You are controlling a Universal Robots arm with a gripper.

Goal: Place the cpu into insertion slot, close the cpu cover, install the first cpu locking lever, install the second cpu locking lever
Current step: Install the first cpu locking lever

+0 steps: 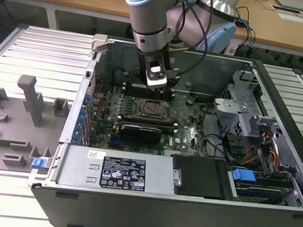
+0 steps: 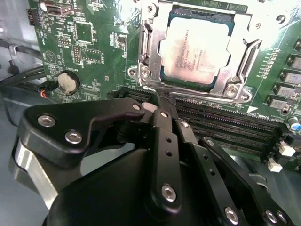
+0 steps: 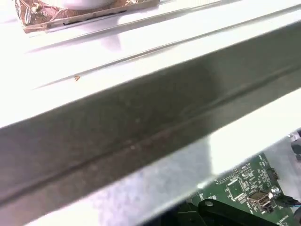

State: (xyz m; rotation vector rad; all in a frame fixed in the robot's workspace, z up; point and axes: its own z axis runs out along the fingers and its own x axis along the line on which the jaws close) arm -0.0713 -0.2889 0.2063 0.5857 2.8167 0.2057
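Note:
The cpu point(image 2: 195, 47), a silvery square chip, lies in the insertion slot point(image 1: 151, 109) on the green motherboard point(image 2: 89, 42). The cpu cover point(image 2: 145, 44), a shiny metal frame, lies flat around the chip. A metal lever rod point(image 2: 248, 52) runs along one side of the frame; I cannot tell whether it is latched. My gripper point(image 2: 157, 100) hovers just off the socket's edge, above the black memory slots point(image 2: 225, 122), its black fingers shut together on nothing. In the exterior view the gripper point(image 1: 158, 85) hangs over the socket's far side.
The open computer case point(image 1: 273, 212) walls in the board; its grey wall point(image 3: 141, 127) is close in the first wrist view. A drive cage point(image 1: 242, 112) and cables point(image 1: 231, 150) sit at the exterior view's right. A grey fixture tray point(image 1: 9, 122) lies at its left. A coin cell point(image 2: 68, 81) sits beside the socket.

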